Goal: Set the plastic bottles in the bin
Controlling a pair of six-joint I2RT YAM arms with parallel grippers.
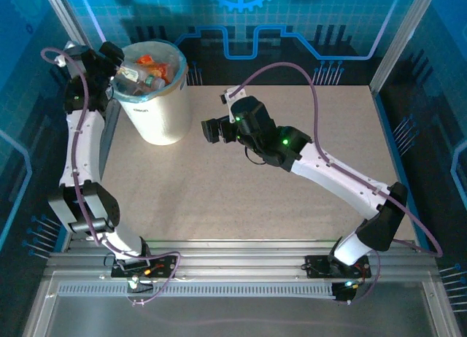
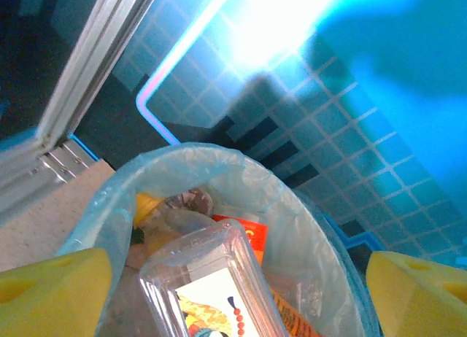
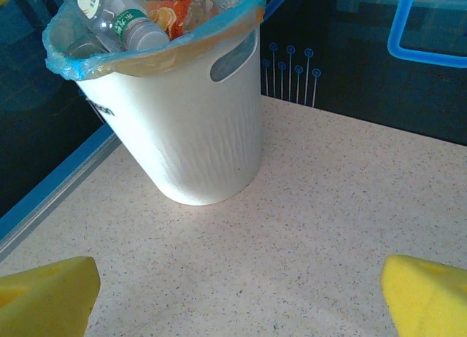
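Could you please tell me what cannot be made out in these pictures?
1. What lies deep in the bin: top view, covered by the upper bottles and the wall.
2. Clear bottle: left wrist view, near end cut off by the bottom edge, label blurred.
3. Lettering on the bin: right wrist view, too small and slanted to read.

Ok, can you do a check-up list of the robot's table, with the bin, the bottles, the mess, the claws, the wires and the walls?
Surface: speckled beige table, bin standing at its far left.
Job's things: white bin, bottles heaped inside up to the rim.
Clutter: nothing seen.
Grippers: left gripper open over the bin's bottles; right gripper open, holding nothing, facing the bin.
Cables: purple cables loop beside the bin and above the table.
Surroundings: blue patterned walls, metal frame posts.
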